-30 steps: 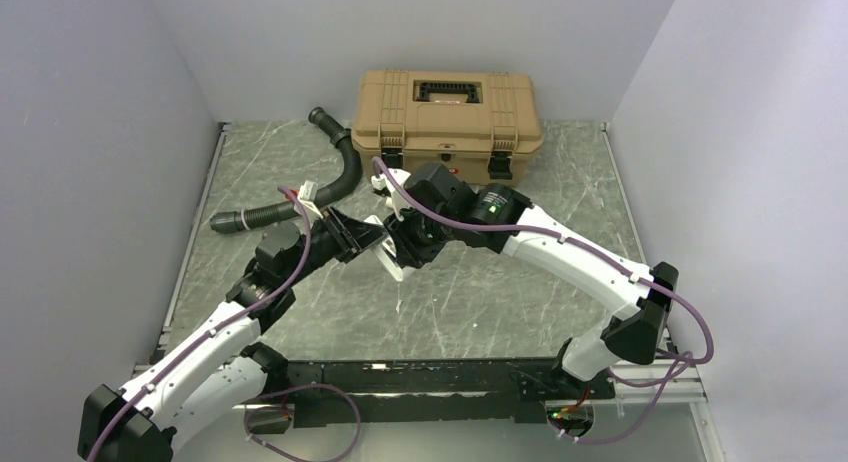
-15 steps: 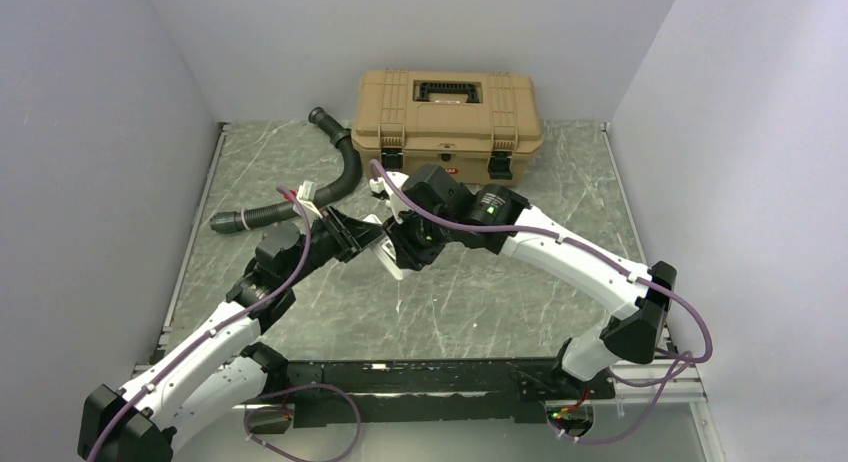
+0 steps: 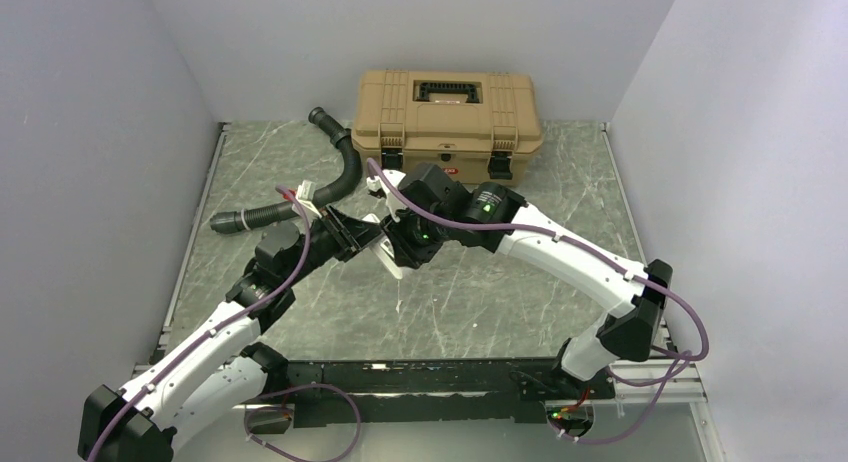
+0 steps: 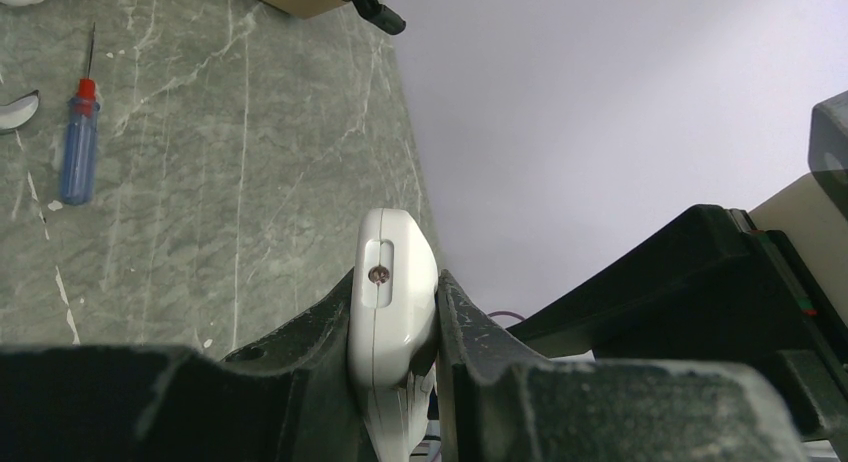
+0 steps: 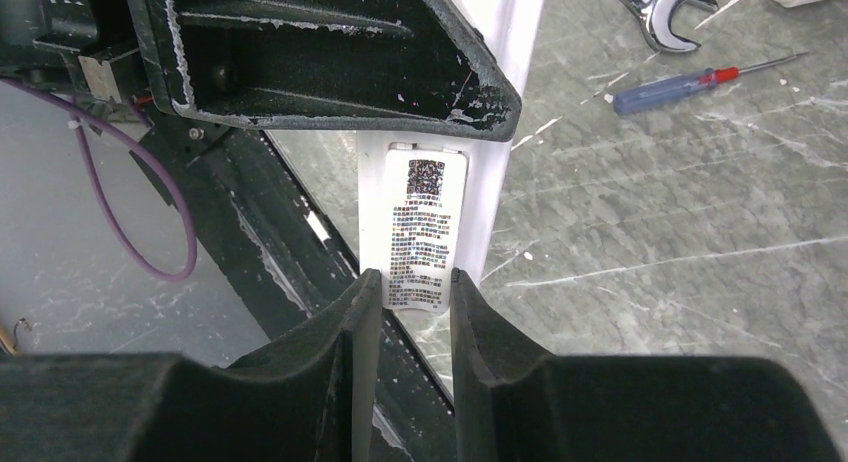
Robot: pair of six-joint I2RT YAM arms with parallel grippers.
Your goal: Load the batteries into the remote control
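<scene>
My left gripper (image 4: 395, 322) is shut on the white remote control (image 4: 390, 282) and holds it edge-on above the table, with a small screw recess showing at its end. In the right wrist view the remote's back faces me, and its labelled battery cover (image 5: 425, 222) carries a QR code and small print. My right gripper (image 5: 415, 282) is shut on the lower end of that cover, one fingertip on each side. From above, both grippers meet at the remote (image 3: 388, 254) mid-table. No batteries are in view.
A tan hard case (image 3: 447, 112) stands shut at the back, with a black corrugated hose (image 3: 330, 182) to its left. A blue and red screwdriver (image 5: 680, 87) and a steel wrench (image 5: 660, 7) lie on the marbled table beyond the remote.
The right arm has crept slightly to the left and back. Both grips and the remote look unchanged.
</scene>
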